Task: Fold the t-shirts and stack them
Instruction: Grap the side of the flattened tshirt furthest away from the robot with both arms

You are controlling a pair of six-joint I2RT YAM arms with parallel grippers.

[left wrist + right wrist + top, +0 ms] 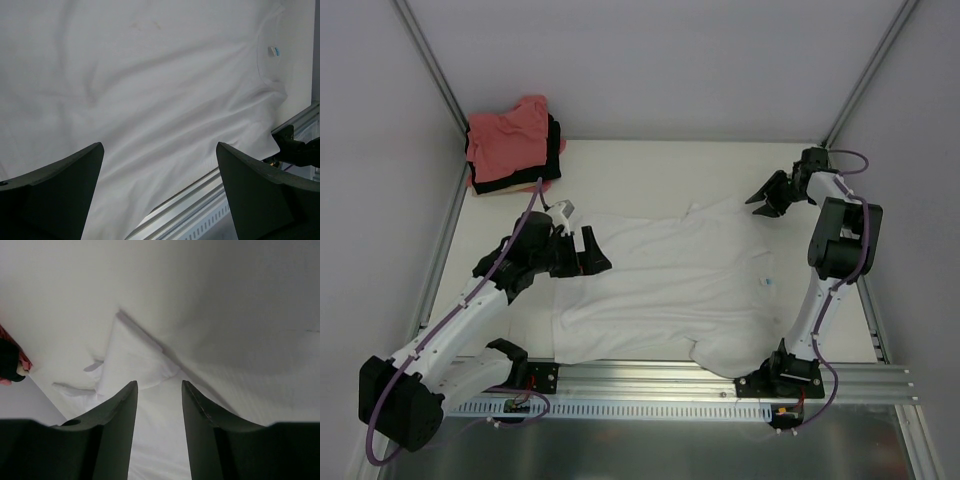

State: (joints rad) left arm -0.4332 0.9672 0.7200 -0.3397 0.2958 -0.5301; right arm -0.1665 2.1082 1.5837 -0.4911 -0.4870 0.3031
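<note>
A plain white t-shirt (660, 290) lies spread on the table, its neck with a small label (769, 284) to the right. In the left wrist view the shirt (150, 90) fills the frame, with the label (272, 51) at the upper right. My left gripper (592, 250) is open and empty over the shirt's left end; the same gripper (160, 150) shows wide jaws. My right gripper (763, 203) is open and empty above the far sleeve (132, 357); the gap between its tips (159, 385) is narrower. Folded salmon-pink (510, 140) and black (552, 150) shirts are stacked at the far left corner.
A metal rail (720, 380) runs along the near table edge, also seen in the left wrist view (210, 210). White walls with metal frame posts (430, 70) enclose the table on three sides. The stack's edge shows at the left in the right wrist view (10, 360).
</note>
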